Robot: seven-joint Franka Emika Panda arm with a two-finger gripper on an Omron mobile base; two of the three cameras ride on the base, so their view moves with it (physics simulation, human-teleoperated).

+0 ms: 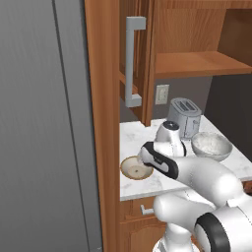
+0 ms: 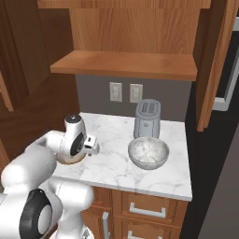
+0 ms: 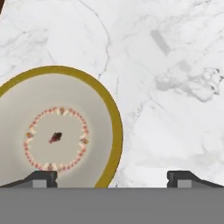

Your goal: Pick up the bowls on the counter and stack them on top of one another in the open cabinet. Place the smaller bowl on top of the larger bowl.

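The smaller bowl sits near the front left corner of the counter; it is cream inside with a tan rim and a ring pattern. In the hand view this bowl lies lower left, and my gripper hangs open just above it. One fingertip is over the bowl's inside, the other over bare marble, with the bowl's rim between them. The larger bowl stands on the right of the counter, in front of the toaster. The open cabinet's shelf is above.
A grey toaster stands at the back of the counter under two wall outlets. The cabinet door with its grey bar handle hangs open on the left. A tall grey panel fills the far left.
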